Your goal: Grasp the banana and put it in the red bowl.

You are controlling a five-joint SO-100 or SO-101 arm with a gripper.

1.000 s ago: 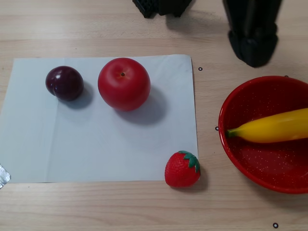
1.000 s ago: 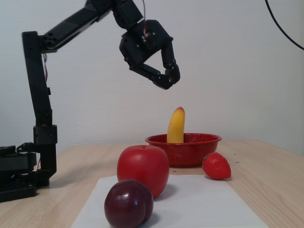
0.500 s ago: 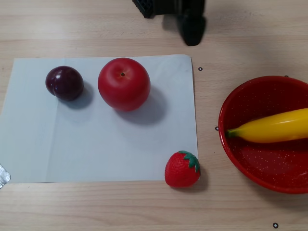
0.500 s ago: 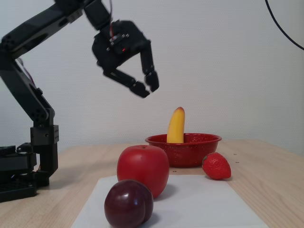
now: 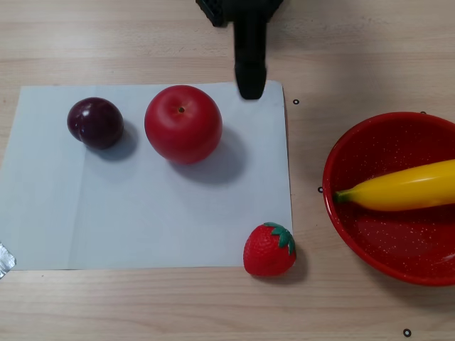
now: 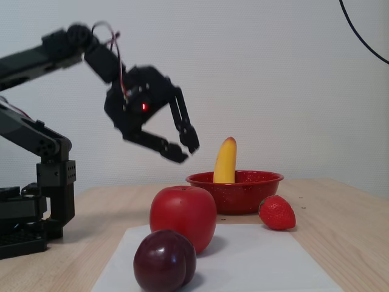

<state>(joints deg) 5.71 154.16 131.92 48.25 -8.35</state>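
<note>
Banana lies in the red bowl at right of the other view, green stem end toward frame left on the bowl's left side, the far end running off the right frame edge. In the fixed view the banana stands up out of the red bowl at mid-frame, orange-red tip on top, leaning on the bowl wall.

Gripper hangs in the air at centre-left of the fixed view, slightly blurred, jaws parted, nothing between them, clear of the banana and to the left of the bowl. In the other view only a dark finger of the gripper pokes down from the top edge, its tip over the upper right corner of the white paper sheet.

On the sheet: red apple upper middle, dark purple plum to its left, apart from it. Toy strawberry sits at the sheet's lower right corner, partly on the wooden counter, near the bowl but not touching. Arm base at left of the fixed view.
</note>
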